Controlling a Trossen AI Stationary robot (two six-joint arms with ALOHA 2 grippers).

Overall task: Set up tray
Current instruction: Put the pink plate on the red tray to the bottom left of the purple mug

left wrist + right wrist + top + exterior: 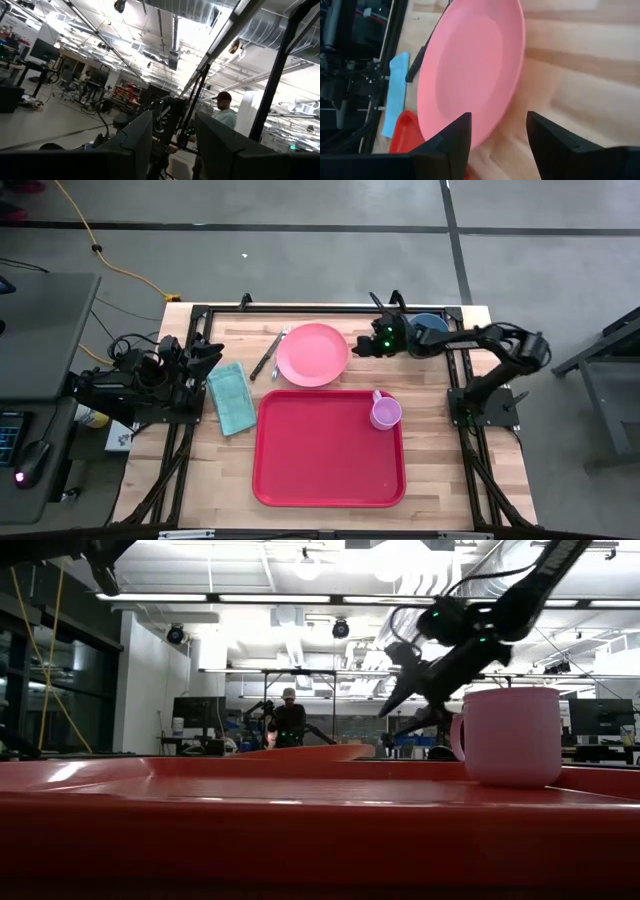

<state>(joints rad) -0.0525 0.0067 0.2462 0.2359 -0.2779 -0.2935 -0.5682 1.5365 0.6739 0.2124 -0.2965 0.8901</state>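
The red tray [329,448] lies at the middle of the table's [440,470] near edge. In its far right corner stands a pink mug [385,412]. The right gripper [362,346], open and empty, hovers beside the pink plate [312,354]. The left gripper [213,356] is open at the left edge, holding nothing.

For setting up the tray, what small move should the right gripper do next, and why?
Probably lower the right gripper onto the right rim of the pink plate and close. Its fingers stand open, aimed at the plate, which lies on the table beyond the red tray; only the pink mug is on the tray.
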